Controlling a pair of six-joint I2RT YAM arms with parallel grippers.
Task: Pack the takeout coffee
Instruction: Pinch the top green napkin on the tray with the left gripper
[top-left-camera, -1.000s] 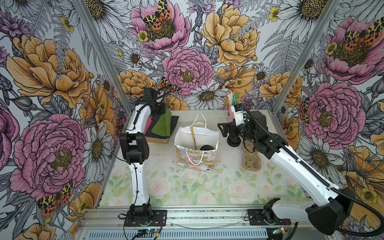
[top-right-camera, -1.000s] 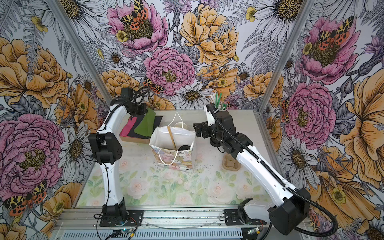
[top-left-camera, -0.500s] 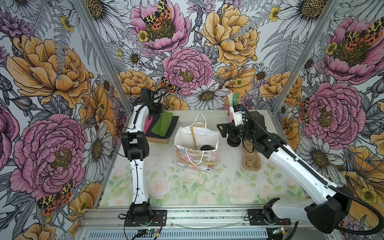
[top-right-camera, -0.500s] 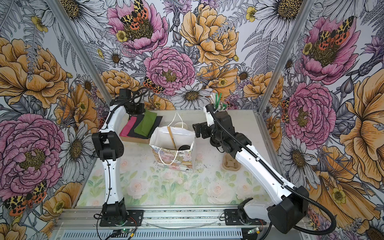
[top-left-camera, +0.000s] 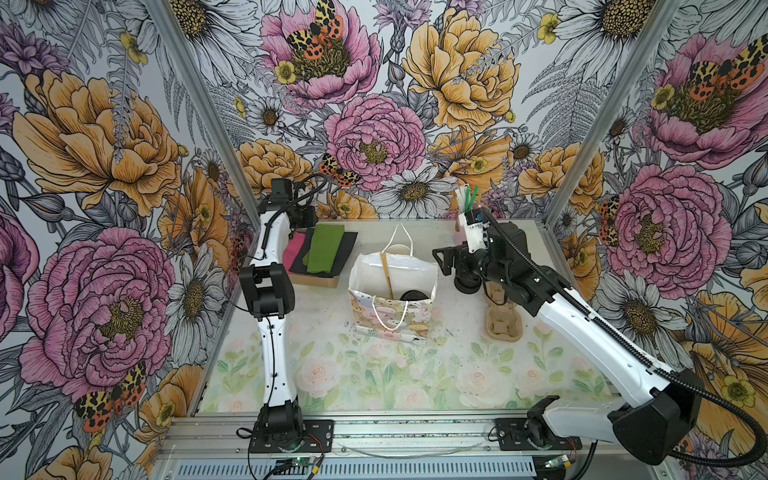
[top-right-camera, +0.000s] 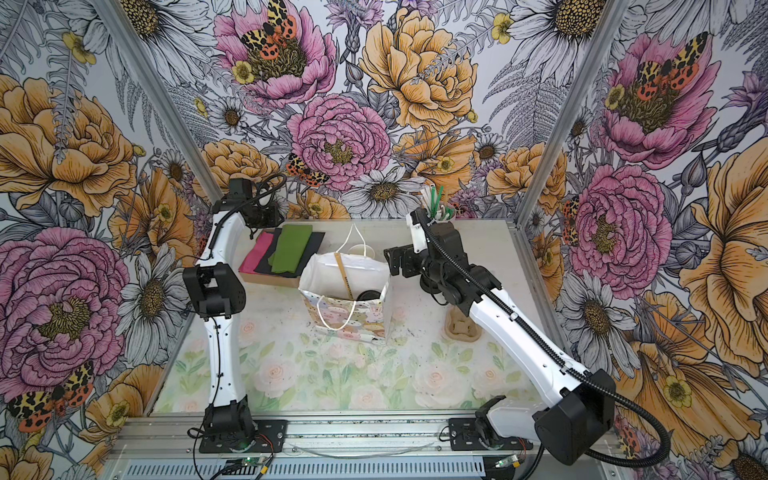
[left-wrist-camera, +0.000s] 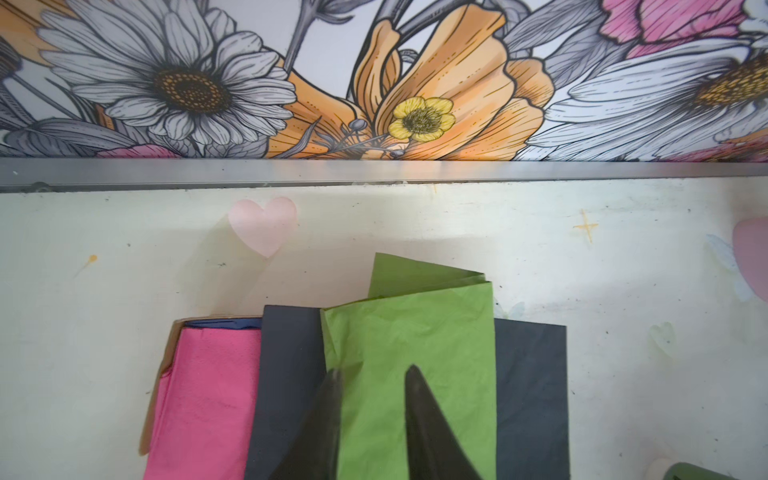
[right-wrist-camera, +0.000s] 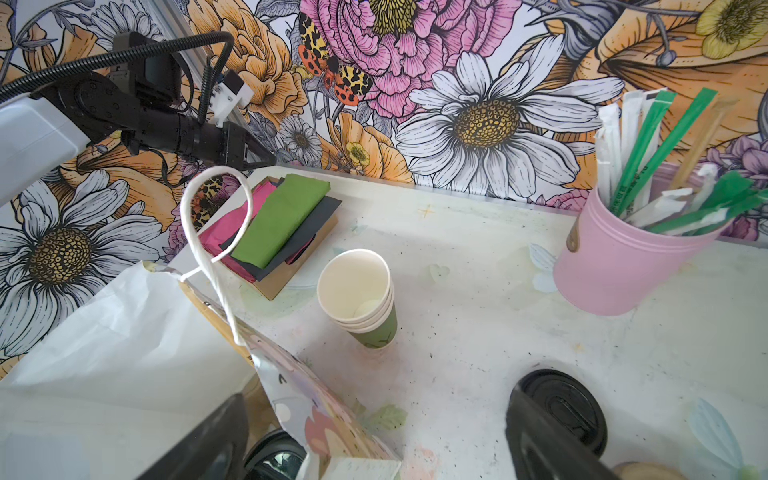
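Presently left fingers (left-wrist-camera: 329, 415) seen slightly parted over green napkin (left-wrist-camera: 415, 332); right fingers (right-wrist-camera: 536, 436) spread wide near gift bag (top-left-camera: 390, 326); takeout coffee (top-left-camera: 413, 296) seen inside.

Robot lab booth staged as café: floral-walled alu frame (top-left-camera: 194, 83), left arm (top-left-camera: 272, 353) & right arm (top-left-camera: 602, 345) on front-edge rail (top-left-camera: 415, 432); paper cups (right-wrist-camera: 357, 299), straw pot (right-wrist-camera: 623, 270) on surface (top-left-camera: 374, 374).

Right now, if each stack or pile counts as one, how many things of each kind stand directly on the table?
Gift bag: 1
Napkin tray: 1
Paper cup stack: 1
Pink bucket of straws: 1
Cardboard cup carrier: 1
Pile of black lids: 1
Total: 6
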